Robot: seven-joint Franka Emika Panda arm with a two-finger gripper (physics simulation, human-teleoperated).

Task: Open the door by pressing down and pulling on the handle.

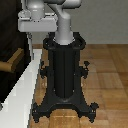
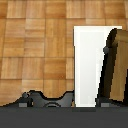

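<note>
The door (image 1: 10, 30) is a dark panel at the exterior view's left, set in a white frame (image 1: 22, 85). The handle (image 1: 12, 61), a tan wooden lever, sticks out from the panel low on that side. My white-grey gripper (image 1: 33, 31) hangs above the handle and toward the exterior view's right of it, clear of the lever. Its fingers are too small and washed out to read in that view. In the wrist view the handle (image 2: 118, 62) shows beside the white frame (image 2: 91, 65), with my two open fingertips set wide apart at the bottom edge.
The black robot pedestal (image 1: 65, 75) with its spread feet (image 2: 45, 99) stands right beside the frame on a wooden parquet floor (image 1: 107, 75). A dark band (image 2: 64, 119) crosses one edge of the wrist view.
</note>
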